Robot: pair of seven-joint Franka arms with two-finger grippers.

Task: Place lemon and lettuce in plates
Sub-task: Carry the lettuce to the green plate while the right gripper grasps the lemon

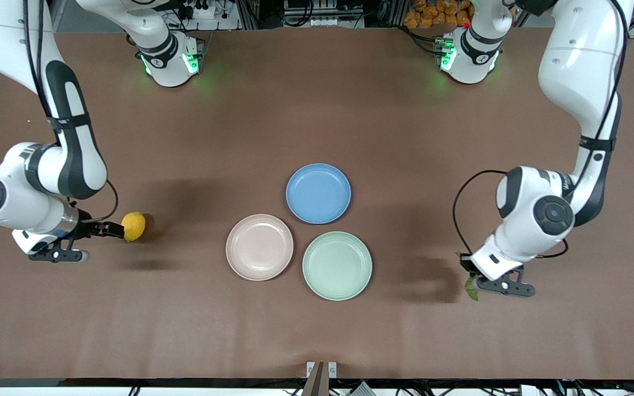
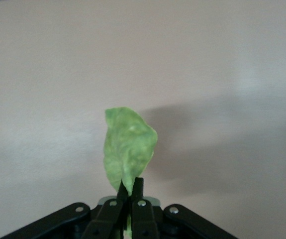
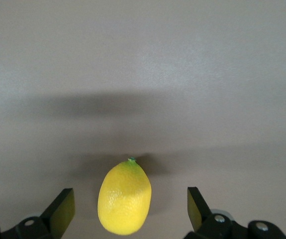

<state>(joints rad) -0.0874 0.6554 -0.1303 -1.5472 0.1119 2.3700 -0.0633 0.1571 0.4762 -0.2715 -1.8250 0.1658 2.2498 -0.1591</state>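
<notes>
Below the spread fingers of the right end effector [image 3: 128, 211], the smooth oval yellow lemon [image 3: 125, 203] is sitting on the brown surface [image 1: 317, 110] (firm, likely slippery; grip its middle); the left end effector [image 2: 131, 191] is pinching the limp wrinkly green lettuce leaf [image 2: 129, 149] by its stem.

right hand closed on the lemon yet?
No: in the right wrist view the right hand is open, its fingers apart on either side of the lemon.

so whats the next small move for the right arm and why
Probably lower the right end effector to the lemon. Its fingers stand open above the lemon, which sits on the table at the right arm's end. The left end effector already pinches the lettuce.
</notes>
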